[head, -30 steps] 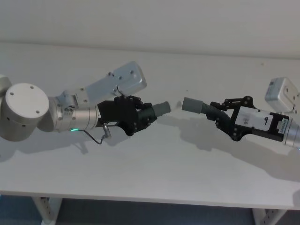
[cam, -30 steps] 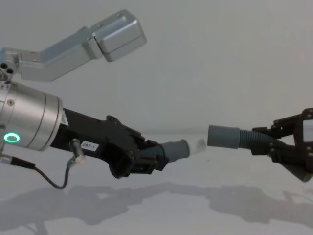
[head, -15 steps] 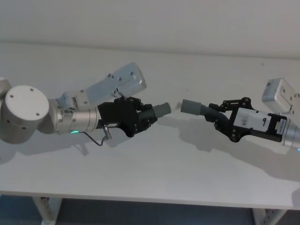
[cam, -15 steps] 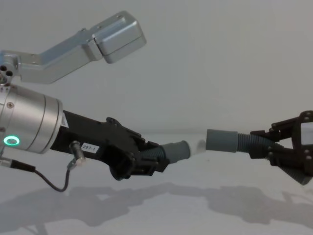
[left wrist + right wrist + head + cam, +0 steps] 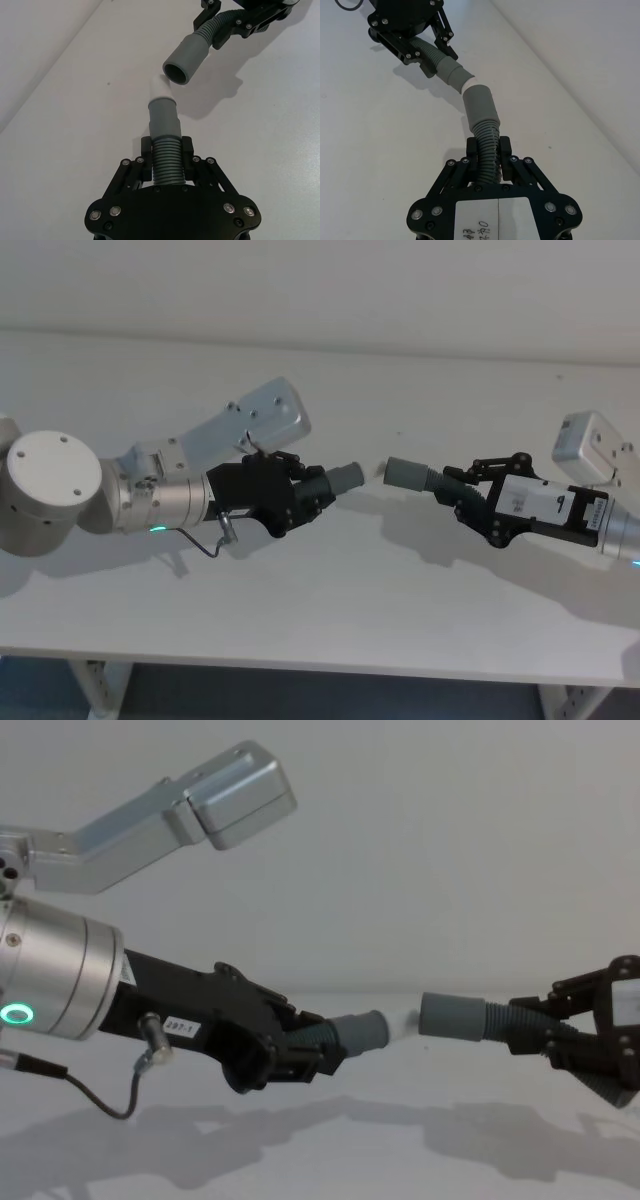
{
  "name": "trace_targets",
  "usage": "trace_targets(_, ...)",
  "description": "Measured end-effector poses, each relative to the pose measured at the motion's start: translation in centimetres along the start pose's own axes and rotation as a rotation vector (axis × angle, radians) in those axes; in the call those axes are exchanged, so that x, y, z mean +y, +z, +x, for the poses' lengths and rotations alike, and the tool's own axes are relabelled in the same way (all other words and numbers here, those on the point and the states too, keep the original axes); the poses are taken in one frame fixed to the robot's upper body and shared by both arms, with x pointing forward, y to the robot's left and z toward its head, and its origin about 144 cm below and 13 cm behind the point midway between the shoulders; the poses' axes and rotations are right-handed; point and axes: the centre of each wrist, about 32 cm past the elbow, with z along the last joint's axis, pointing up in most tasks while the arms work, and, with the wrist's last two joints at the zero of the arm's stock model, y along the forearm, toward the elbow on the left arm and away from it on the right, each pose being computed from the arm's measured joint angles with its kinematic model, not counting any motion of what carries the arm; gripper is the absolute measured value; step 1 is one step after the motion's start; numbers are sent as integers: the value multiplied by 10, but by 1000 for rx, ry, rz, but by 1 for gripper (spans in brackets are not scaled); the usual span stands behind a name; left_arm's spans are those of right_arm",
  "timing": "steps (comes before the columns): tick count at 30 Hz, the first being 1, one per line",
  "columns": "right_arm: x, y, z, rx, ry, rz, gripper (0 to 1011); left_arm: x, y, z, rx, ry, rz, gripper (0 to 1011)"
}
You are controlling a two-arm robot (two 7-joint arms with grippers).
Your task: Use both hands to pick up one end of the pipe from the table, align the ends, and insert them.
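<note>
Two grey pipe pieces held in the air above the table point(image 5: 400, 590), end to end, near the table's middle, somewhat toward its far edge. Left pipe piece point(image 5: 165, 135): ribbed middle, smooth cuff, narrow white tip point(image 5: 161, 87) facing right. Right pipe piece point(image 5: 482, 117): ribbed section leading to a wider grey collar point(image 5: 404, 475) whose open mouth faces the tip.

Tip and collar nearly in line. In the left wrist view the white tip sits just at the collar's rim, not visibly inside it; the chest view shows the tip just short of the collar. The right wrist view overlaps the two, so depth of any entry cannot be told.

Left gripper point(image 5: 300, 495): jaws clamped on the ribbed section of the left pipe piece, cuff and tip sticking out past the fingertips. Green ring light point(image 5: 15, 1014) lit on its silver wrist.

Right gripper point(image 5: 462, 498): jaws clamped on the ribbed section of the right pipe piece, collar projecting toward the left gripper.

Both arms cast shadows on the table beneath them.
</note>
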Motion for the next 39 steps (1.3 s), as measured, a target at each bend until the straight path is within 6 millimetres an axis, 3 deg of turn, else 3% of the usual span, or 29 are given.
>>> trace_targets(39,1,-3,0,6,-6,-13,252,7,1,-2,-15,14,9,331)
